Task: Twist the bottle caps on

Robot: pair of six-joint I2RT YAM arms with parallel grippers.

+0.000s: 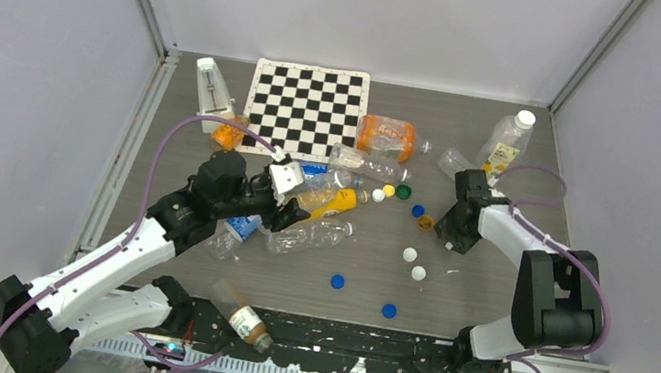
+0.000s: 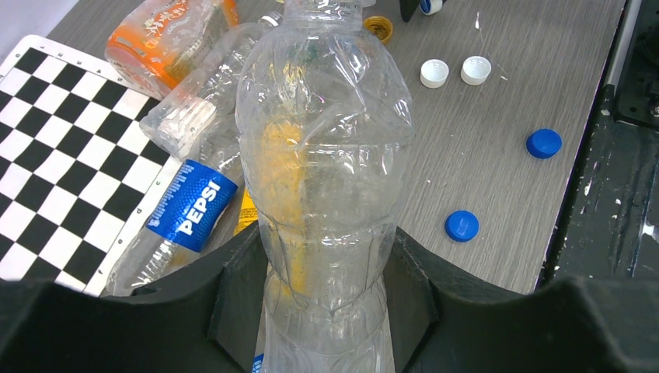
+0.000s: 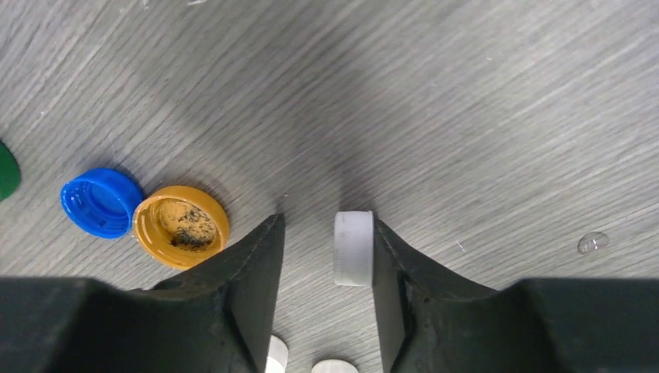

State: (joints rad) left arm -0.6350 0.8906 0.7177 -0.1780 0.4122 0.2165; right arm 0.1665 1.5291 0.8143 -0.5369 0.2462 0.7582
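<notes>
Three loose blue caps [image 1: 337, 281], one orange cap [image 1: 426, 223]

A checkerboard mat [image 1: 307, 110] lies at the 12 o'clock side of the grey wood-grain table [image 1: 489, 304]. A white wedge-shaped object [image 1: 211, 90] stands at the mat's 9 o'clock, and an orange-labelled bottle [image 1: 385, 137] lies on its side at its 3 o'clock. Toward 2 o'clock an upright clear bottle [image 1: 506, 145] stands. A Pepsi bottle [image 2: 190, 206] rests against the mat's edge beside a clear crumpled bottle [image 2: 326, 155]. At 6 o'clock a brown-stained bottle [image 1: 242, 316] lies on its side.
</notes>
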